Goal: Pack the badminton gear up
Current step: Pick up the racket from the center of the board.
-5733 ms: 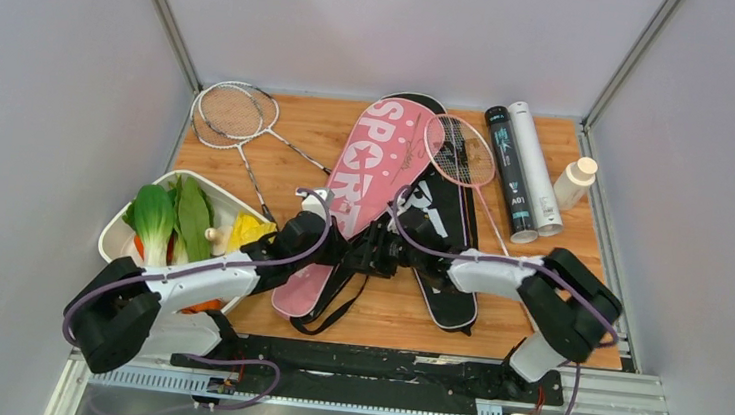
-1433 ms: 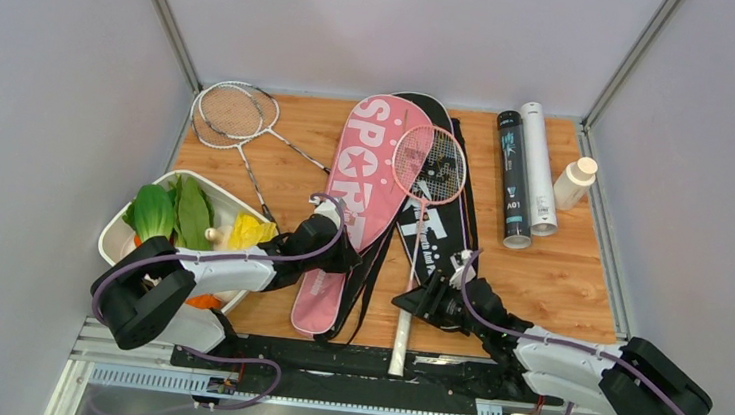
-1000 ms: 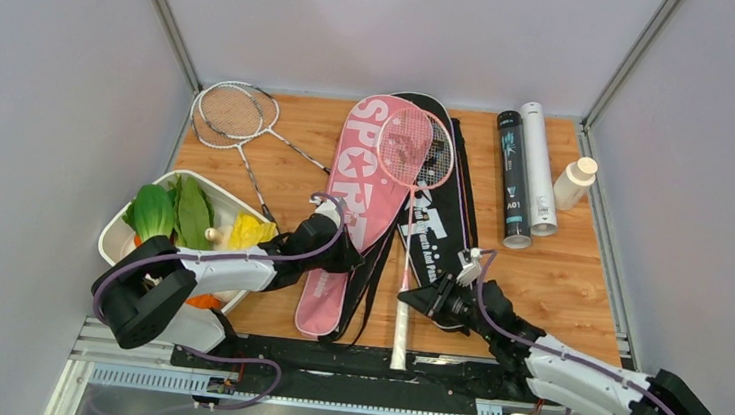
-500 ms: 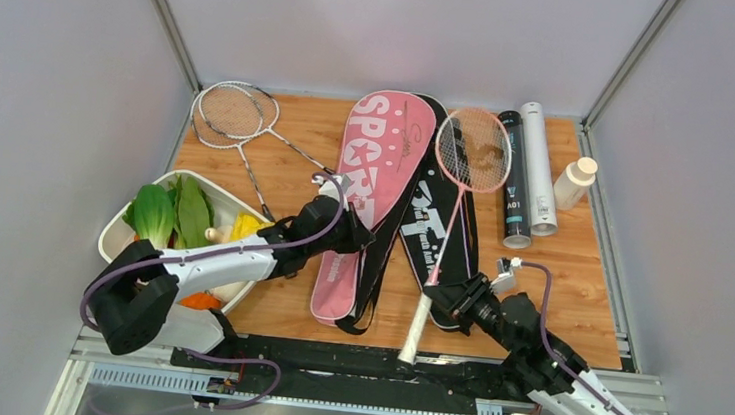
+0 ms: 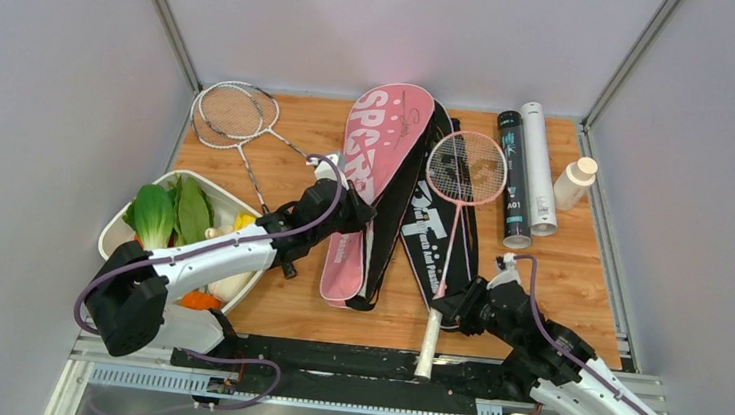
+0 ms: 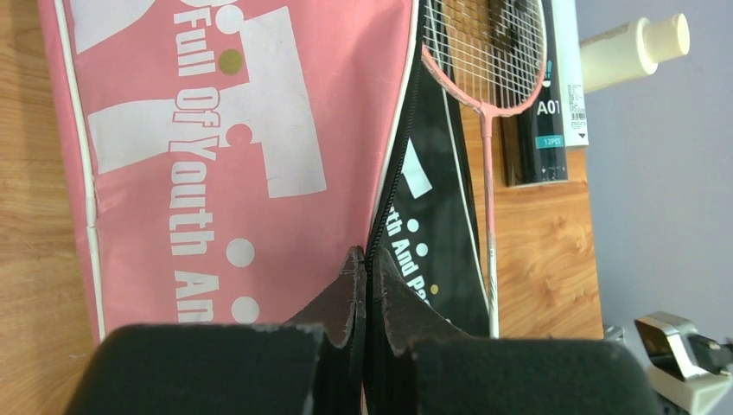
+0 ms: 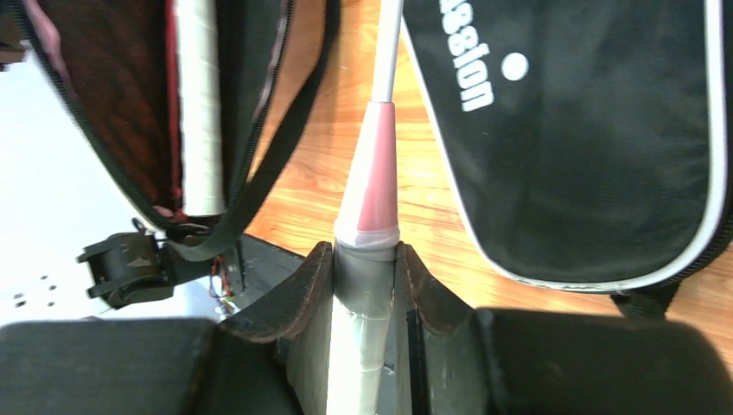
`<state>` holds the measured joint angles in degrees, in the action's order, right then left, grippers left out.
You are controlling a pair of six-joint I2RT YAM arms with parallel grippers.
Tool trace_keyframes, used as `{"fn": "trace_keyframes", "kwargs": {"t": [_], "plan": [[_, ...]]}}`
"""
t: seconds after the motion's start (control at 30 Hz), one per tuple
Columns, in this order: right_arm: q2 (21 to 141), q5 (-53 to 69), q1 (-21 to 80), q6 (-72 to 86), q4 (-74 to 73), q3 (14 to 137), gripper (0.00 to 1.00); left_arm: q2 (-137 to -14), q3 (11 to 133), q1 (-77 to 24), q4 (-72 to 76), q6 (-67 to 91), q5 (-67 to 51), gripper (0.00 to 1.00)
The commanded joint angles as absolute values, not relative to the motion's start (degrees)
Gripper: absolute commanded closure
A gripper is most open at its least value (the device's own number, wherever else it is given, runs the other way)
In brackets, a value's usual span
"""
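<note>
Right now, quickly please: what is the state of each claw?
Left claw: closed, pinching the open edge of the pink bag.
Right claw: closed around the white handle of the pink racket.

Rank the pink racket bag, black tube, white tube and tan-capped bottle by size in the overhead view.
1. Pink "SPORT" racket bag
2. Long black tube and long white tube: look alike, unranked
3. Small white bottle with tan cap

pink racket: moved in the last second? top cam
Yes. The head of the pink racket swung right, off the pink SPORT bag and over the black bag, nearer the black tube, which stayed put.
</note>
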<state>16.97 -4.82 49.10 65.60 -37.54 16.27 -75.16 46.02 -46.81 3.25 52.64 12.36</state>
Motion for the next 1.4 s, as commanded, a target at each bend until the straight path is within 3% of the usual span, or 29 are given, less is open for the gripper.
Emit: {"fn": "trace_keyframes", "kwargs": {"t": [0.0, 0.9, 1.37], "plan": [[16.5, -2.1, 49.2, 62.0, -35.7, 21.4, 1.0, -74.7, 48.9, -46.9, 5.9, 52.8, 13.1, 1.0], [19.0, 7.5, 49.3, 61.3, -37.7, 26.5, 1.0, -79.2, 50.4, -46.9, 7.3, 51.1, 10.6, 1.0], [19.8, 6.4, 49.2, 58.4, -46.5, 31.9, 1.0, -79.8, 52.2, -46.9, 5.7, 49.7, 12.9, 1.0]]}}
